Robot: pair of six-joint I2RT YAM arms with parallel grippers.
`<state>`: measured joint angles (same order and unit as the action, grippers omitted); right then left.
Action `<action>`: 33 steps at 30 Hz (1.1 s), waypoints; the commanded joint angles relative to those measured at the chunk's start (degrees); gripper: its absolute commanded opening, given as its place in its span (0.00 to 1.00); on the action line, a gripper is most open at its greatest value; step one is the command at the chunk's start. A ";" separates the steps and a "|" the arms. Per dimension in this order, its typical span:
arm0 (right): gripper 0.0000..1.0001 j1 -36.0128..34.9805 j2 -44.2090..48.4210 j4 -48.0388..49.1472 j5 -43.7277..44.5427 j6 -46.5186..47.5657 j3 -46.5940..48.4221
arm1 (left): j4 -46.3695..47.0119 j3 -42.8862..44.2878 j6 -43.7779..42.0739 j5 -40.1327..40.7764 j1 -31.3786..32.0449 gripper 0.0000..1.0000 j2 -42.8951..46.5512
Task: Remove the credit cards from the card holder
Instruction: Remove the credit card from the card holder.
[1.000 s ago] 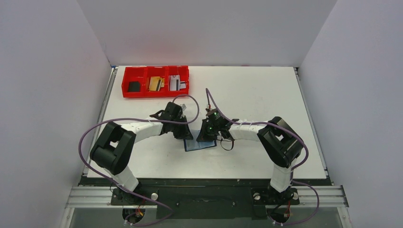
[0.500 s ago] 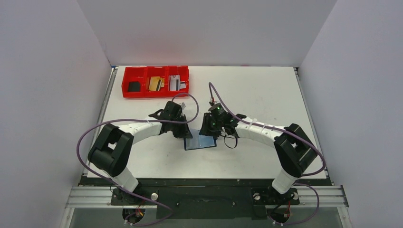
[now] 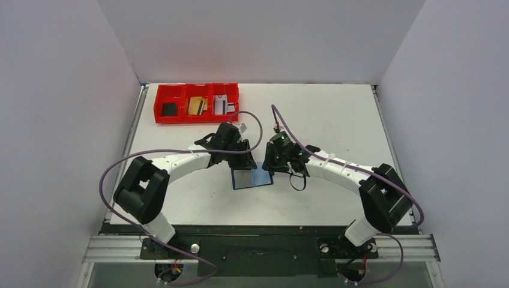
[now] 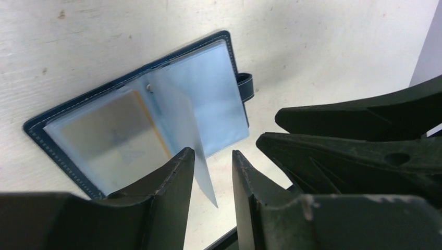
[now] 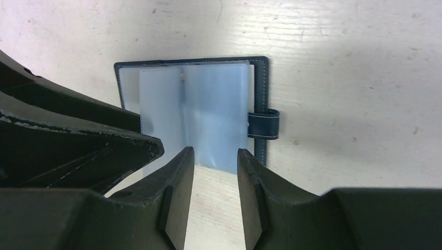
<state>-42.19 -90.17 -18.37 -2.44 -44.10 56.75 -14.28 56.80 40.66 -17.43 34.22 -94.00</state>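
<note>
White desk (image 3: 336, 114): open navy card holder (image 3: 252, 179) lying flat mid-desk; red tray (image 3: 180, 117) at far-left corner.

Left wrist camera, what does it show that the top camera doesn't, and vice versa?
Only the left wrist: a tan-edged card inside a clear pocket of the card holder, one clear leaf standing up, and the strap tab. Only the top: the red tray in the far left corner with several cards in it, plus both whole arms. Both: the card holder open on the table, left gripper and right gripper open near it.
</note>
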 commanded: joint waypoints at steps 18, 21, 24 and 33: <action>0.33 1.82 7.59 -3.02 5.79 0.81 -3.55 | 4.74 10.21 1.41 -2.56 4.19 0.52 -12.29; 0.33 1.83 7.49 -3.25 5.80 0.92 -3.16 | 4.04 10.88 1.23 -2.60 4.05 0.52 -11.15; 0.33 1.84 7.12 -3.41 5.65 1.01 -2.68 | 2.73 11.42 1.01 -2.37 3.63 0.52 -9.72; 0.33 0.71 5.26 -3.37 4.75 1.04 -0.37 | -0.69 8.90 0.03 0.56 0.61 0.52 -3.92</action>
<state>-40.84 -84.64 -21.85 1.67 -43.92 53.45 -13.74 65.93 41.65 -18.76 36.86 -103.20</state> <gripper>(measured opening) 0.328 0.524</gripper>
